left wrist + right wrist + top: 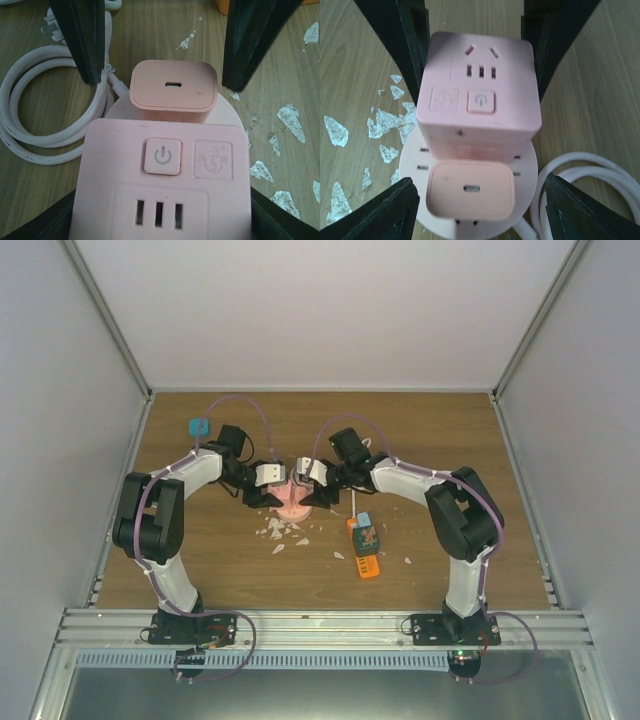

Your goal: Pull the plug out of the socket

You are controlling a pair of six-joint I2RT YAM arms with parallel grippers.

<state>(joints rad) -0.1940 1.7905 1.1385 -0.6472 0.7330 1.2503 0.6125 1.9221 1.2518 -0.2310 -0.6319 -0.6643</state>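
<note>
1. At the far left, a pale enclosure wall (60, 390) borders a brown wood-grain surface (200, 570); your left arm reaches in from the near edge toward the middle
2. A coiled white cable (30, 115) lies flat on the surface, just beside the socket
3. Your left hand (273, 490) straddles the pink cube socket (162, 175). Its dark fingers (412, 50) look pressed against two opposite sides of the cube, so it reads as clamped on the socket to steady it
4. The socket stands in the middle of the surface on a round base (410, 160), with its top face up showing a power button and slots
5. The pink plug (173, 92) stands upright in that base, just beside the cube on the side facing your right arm, with its small port pointing up. Its long axis looks vertical, so the pull is probably straight up, away from the surface
6. Your right hand (313, 488) is the nearer one to the plug and sits around it, partly open. A gap shows between each of its fingers (85, 45) and the plug, so it grips nothing yet
7. White flecks (292, 117) are scattered on the surface near the base. Further right, an orange block (366, 562) lies near the socket but apart from it, and beyond that is the right wall
</note>
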